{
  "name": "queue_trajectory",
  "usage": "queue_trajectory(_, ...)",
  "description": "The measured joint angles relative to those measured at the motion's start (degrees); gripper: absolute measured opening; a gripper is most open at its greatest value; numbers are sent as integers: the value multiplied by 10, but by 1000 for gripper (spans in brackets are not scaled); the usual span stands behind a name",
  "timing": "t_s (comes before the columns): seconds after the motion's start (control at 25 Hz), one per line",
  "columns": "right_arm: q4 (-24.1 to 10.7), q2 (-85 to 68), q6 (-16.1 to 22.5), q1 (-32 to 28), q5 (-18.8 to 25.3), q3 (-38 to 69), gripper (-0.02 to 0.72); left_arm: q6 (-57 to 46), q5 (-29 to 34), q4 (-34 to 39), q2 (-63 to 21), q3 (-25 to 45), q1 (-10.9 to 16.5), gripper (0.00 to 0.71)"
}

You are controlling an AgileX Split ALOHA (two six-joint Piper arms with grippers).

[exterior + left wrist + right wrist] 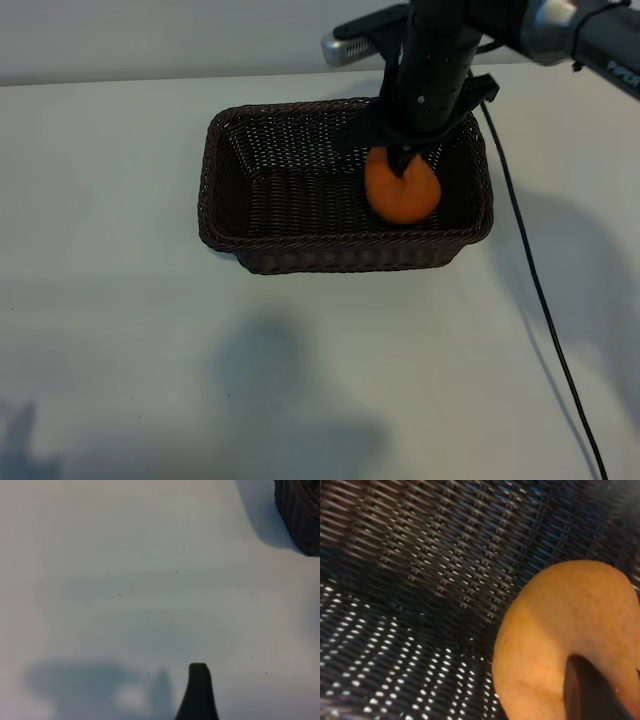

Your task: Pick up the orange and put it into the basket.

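The orange (402,190) is low inside the right part of the dark brown wicker basket (340,242), just off its floor or touching it; I cannot tell which. My right gripper (405,163) reaches down from above and is shut on the orange. The right wrist view shows the orange (555,630) close up with one dark finger (592,692) lying across it and the basket's weave (420,555) behind. The left arm is out of the exterior view. In the left wrist view a single finger (199,692) of the open left gripper hangs over bare white table, with a basket corner (300,510) far off.
The basket stands on a white table (120,330). A black cable (540,290) trails from the right arm across the table toward the front right. The right arm's dark body (440,50) hangs over the basket's back right corner.
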Motion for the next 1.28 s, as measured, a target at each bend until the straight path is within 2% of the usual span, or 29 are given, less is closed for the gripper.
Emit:
queue_trajectory(0.48,6,45,-8,0,-19,-6,86,0,0,0,0,0,0,590)
queue_trajectory(0.6,7,45,-8,0,-19,-6,147,0,0,0,0,0,0,590)
queue_trajectory(0.8,8,45,-8,0,-19,-7,359,0,0,0,0,0,0,590)
queue_trajectory(0.92,9,45,-8,0,-13,-13,457,0,0,0,0,0,0,590)
queue_trajectory(1.12,10,45,-8,0,27,-68,496,0,0,0,0,0,0,590)
queue_trajectory(1.28,3,45,-8,-5,34,-122,499,-1,0,0,0,0,0,590)
